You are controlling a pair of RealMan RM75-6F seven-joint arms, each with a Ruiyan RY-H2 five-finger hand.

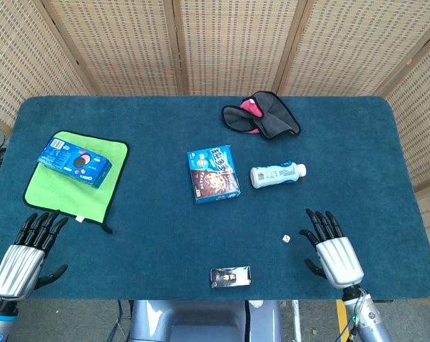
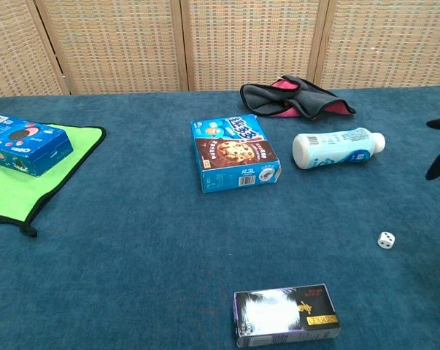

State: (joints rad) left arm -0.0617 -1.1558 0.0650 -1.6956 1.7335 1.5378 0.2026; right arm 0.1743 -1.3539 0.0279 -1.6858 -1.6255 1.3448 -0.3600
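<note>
The blue counter [image 1: 150,235] holds a tiny die [image 1: 287,239] near the right hand [image 1: 334,251], fingers spread, holding nothing; the left hand [image 1: 23,254] is spread too.

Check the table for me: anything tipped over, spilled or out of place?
The bottle lies on its side beside the cookie box, cap on, no spill visible. The grey-pink cloth is crumpled, unlike the flat green cloth. Nothing looks damaged.

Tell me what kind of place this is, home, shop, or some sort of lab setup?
Most likely a staged test setup, not a home or shop. A table covered in blue carpet-like cloth stands before woven screen panels, with unrelated items spread apart on it: a cookie box, a bottle, a die.
</note>
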